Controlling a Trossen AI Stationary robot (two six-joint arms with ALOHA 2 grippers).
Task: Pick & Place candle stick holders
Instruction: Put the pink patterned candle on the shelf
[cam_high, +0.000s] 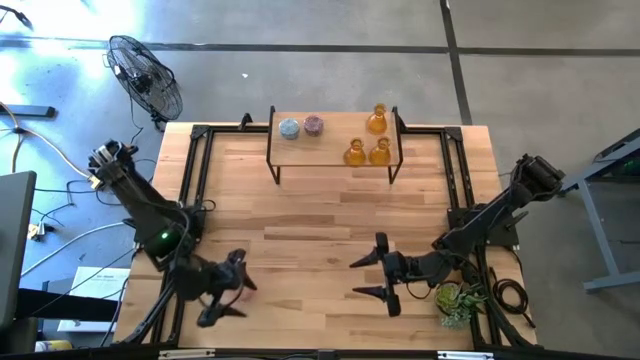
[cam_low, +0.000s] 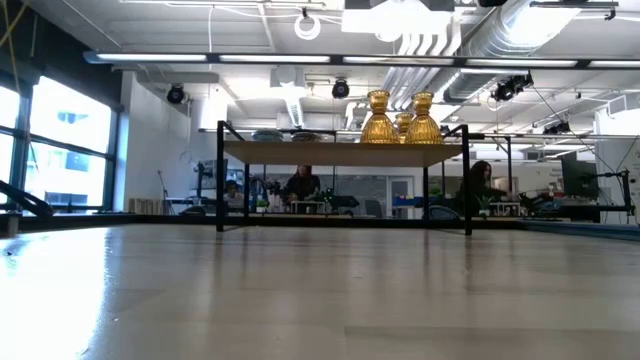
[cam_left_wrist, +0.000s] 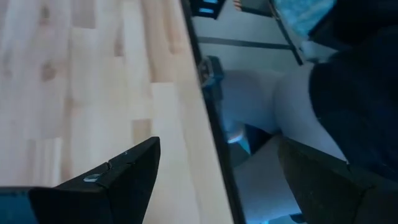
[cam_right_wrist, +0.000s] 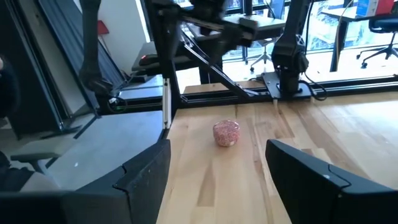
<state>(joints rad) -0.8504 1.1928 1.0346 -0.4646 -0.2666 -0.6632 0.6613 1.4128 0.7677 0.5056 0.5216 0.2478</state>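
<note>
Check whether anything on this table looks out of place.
One pink candle holder stands alone on the bare tabletop near the left gripper, while the other five holders sit together on the raised shelf at the far side. It is upright and looks undamaged. Nothing looks spilled.

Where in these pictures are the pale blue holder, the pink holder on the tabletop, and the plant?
pale blue holder (cam_high: 289, 128), high view, its round top.
pink holder on the tabletop (cam_right_wrist: 226, 132), right wrist view, its side.
plant (cam_high: 455, 300), high view, its leaves.
</note>
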